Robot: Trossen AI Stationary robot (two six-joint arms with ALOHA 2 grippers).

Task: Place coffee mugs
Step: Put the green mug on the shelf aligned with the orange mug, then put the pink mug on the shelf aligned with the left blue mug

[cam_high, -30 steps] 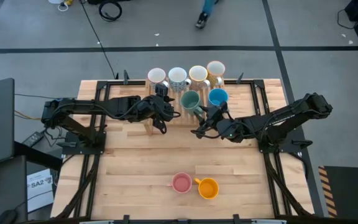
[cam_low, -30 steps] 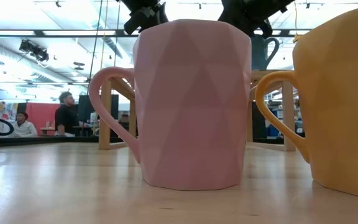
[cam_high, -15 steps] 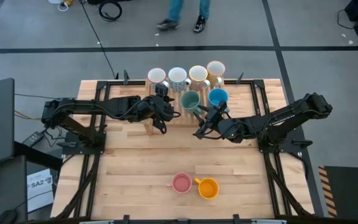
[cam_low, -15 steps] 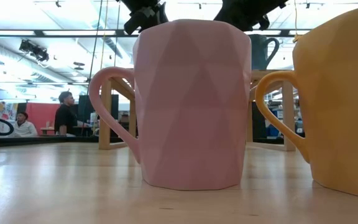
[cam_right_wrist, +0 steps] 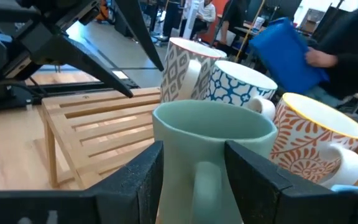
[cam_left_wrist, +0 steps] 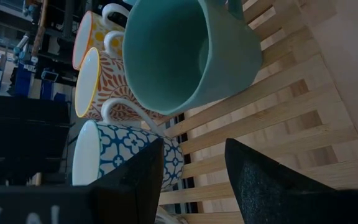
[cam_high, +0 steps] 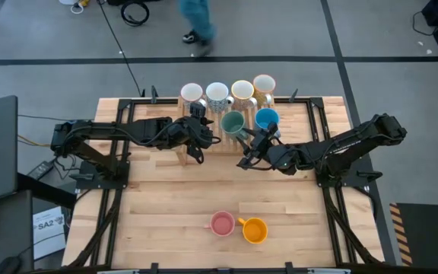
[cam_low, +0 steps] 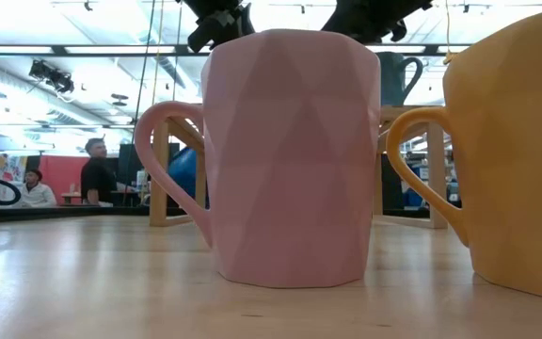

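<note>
On your plank table (cam_high: 166,205), a slatted wooden rack (cam_left_wrist: 278,118) at the far edge carries four patterned mugs (cam_high: 217,93) in a back row, with green mug (cam_high: 232,122) and blue mug (cam_high: 267,119) in front; pink mug (cam_high: 221,224) and orange mug (cam_high: 255,230) stand near the front edge. Beyond lies grey floor, a walker (cam_high: 197,19) crossing it. Right gripper (cam_high: 251,143) has its spread fingers either side of the green mug's handle; left gripper (cam_high: 204,137), fingers parted, waits beside it. Since half a second ago only the walker has shifted leftward.
</note>
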